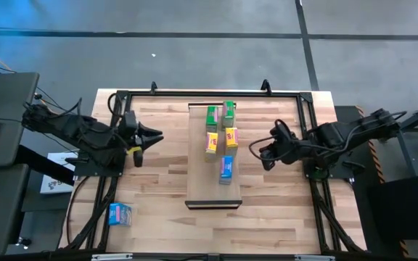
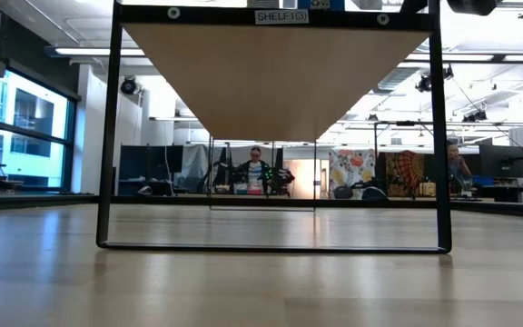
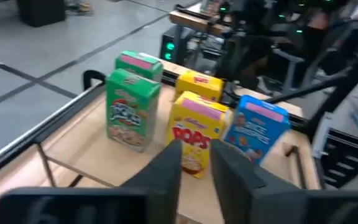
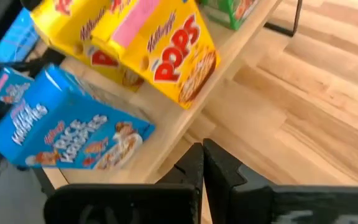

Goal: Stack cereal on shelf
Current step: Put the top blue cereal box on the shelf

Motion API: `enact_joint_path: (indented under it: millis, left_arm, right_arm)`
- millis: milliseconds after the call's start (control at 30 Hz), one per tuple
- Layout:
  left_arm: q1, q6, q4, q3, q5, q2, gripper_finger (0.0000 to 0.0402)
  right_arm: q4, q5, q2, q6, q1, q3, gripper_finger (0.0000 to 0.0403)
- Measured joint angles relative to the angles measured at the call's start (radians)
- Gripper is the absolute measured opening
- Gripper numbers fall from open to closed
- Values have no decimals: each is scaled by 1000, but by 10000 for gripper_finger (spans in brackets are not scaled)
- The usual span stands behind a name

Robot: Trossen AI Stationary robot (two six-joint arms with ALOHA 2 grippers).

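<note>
The shelf [image 1: 210, 190] is a light-wood plank raised on a black frame in the middle of the table. On it stand two green boxes [image 1: 212, 116] [image 1: 228, 112], two yellow boxes [image 1: 212, 143] [image 1: 231, 136] and one blue box [image 1: 226, 168]. A second blue box [image 1: 120, 214] lies on the table near its near-left corner. My left gripper [image 1: 153, 137] hovers left of the shelf, fingers narrowly open [image 3: 196, 163], pointing at the boxes. My right gripper [image 1: 265, 152] hovers right of the shelf, shut [image 4: 202, 163], beside the blue box [image 4: 67, 124].
A black tube frame [image 1: 124, 94] runs around the table's edge. Bare tabletop lies on both sides of the shelf and along the near edge. In the low view the shelf's underside [image 2: 275, 77] spans the frame; people sit in the room behind.
</note>
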Motion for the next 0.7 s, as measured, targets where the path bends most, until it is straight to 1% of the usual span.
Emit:
enact_joint_path:
  millis: [67,267,400,467,533,600,667,700]
  left_arm:
    - [0,-10,-4,0,20,-14,108]
    - [3,-13,-53,0,16,-35,226]
    - [31,24,-84,-1,11,-36,283]
    - [50,91,-72,-1,4,-38,297]
    - [67,184,-57,-1,-11,-37,304]
    - [86,218,-32,-1,-30,-37,305]
    - [120,122,-40,12,-19,-35,304]
    - [142,43,-68,29,12,-30,304]
  right_arm:
    - [0,12,-3,0,-2,0,0]
    - [0,21,4,20,-4,0,0]
    - [0,22,4,48,-4,0,0]
    - [0,23,4,58,-4,0,0]
    - [0,28,4,61,-4,0,0]
    - [-1,32,4,61,-4,0,0]
    - [0,40,4,61,-4,0,0]
    - [-1,45,4,61,-4,0,0]
